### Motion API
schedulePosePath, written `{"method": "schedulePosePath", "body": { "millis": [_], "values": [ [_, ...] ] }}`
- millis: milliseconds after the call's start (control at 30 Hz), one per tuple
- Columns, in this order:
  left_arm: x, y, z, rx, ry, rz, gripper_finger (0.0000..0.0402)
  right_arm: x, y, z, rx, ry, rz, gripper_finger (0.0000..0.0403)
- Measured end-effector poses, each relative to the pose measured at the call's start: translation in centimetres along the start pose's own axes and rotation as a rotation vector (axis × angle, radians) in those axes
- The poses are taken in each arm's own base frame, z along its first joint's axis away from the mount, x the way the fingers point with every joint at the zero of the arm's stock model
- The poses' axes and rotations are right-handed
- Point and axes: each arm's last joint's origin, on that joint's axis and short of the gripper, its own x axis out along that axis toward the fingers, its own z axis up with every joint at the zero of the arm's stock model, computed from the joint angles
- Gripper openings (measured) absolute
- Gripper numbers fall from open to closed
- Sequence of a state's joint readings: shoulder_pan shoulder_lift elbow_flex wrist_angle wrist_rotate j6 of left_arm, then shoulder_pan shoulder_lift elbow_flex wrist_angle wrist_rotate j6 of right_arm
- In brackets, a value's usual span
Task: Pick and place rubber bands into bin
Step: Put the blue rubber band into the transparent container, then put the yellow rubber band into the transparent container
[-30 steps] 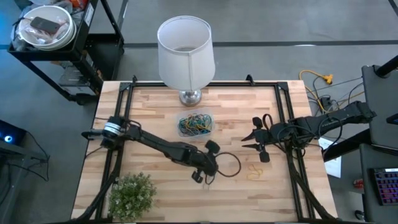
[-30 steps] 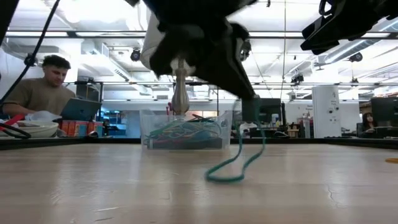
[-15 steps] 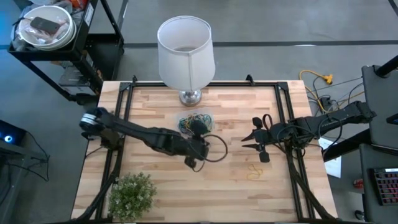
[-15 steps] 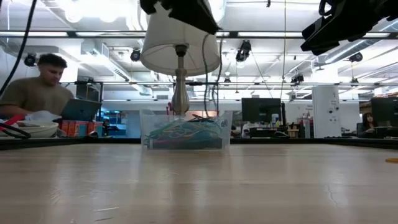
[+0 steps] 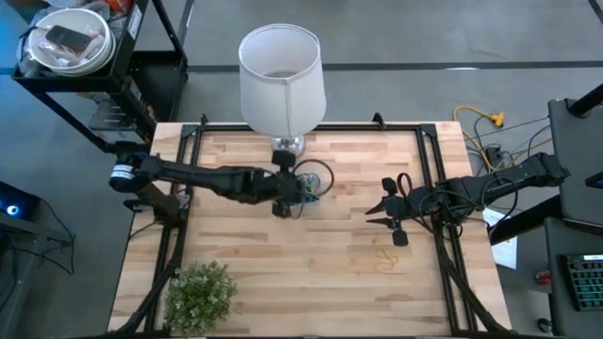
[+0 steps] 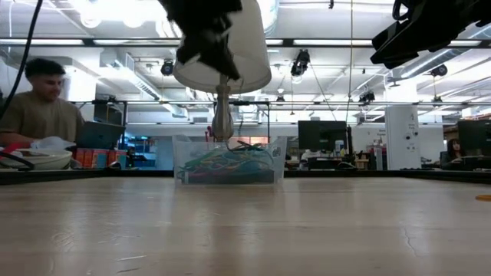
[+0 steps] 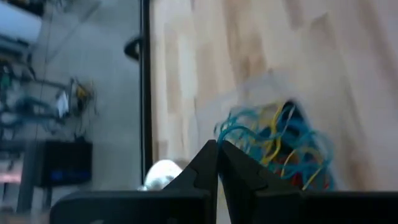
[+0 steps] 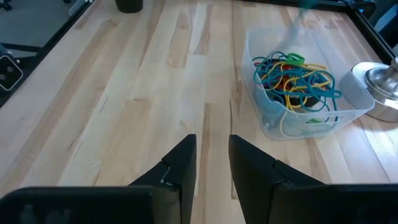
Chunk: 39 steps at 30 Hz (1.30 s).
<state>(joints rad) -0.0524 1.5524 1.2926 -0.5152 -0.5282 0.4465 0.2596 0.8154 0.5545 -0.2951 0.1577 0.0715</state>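
Swinging up from the near-middle of the table over the last second, the left gripper (image 5: 282, 209) now hangs above the bin (image 5: 318, 196), its fingers pressed tight together; the green loop that dangled from it a second ago is no longer visible under it in the low view. Whether anything is still pinched between its fingers (image 7: 209, 163) cannot be told. The see-through bin sits just in front of the lamp base (image 5: 288, 144), under the white lamp shade (image 5: 280, 66), and holds a tangle of rubber bands (image 8: 295, 78) in blue, green, yellow and red. One yellow rubber band (image 5: 384, 258) lies loose on the wooden table (image 5: 236, 273) near the right side. The right gripper (image 5: 386, 213) waits above the table's right part, fingers narrowly parted and holding nothing. A potted plant (image 5: 198, 296) stands at the near-left corner. A person (image 6: 40, 103) sits beyond the table.
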Motion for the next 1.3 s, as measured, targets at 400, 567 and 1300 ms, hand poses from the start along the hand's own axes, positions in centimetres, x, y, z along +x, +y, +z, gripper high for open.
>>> {"method": "schedulePosePath", "body": {
  "millis": [400, 567, 1300],
  "values": [
    [4.1, 0.7, -5.4, -0.127, 0.134, -0.118, 0.0000, 0.0, 0.0, 0.0, 0.000, -0.002, 0.000, 0.0085],
    [4.2, 0.4, -5.7, -0.161, 0.144, -0.123, 0.0000, 0.0, 0.0, 0.0, 0.001, -0.002, 0.000, 0.0084],
    [3.1, 0.5, -5.9, -0.201, 0.153, -0.100, 0.0100, 0.4, 0.1, -1.3, 0.108, 0.048, 0.028, 0.0082]
  ]
}}
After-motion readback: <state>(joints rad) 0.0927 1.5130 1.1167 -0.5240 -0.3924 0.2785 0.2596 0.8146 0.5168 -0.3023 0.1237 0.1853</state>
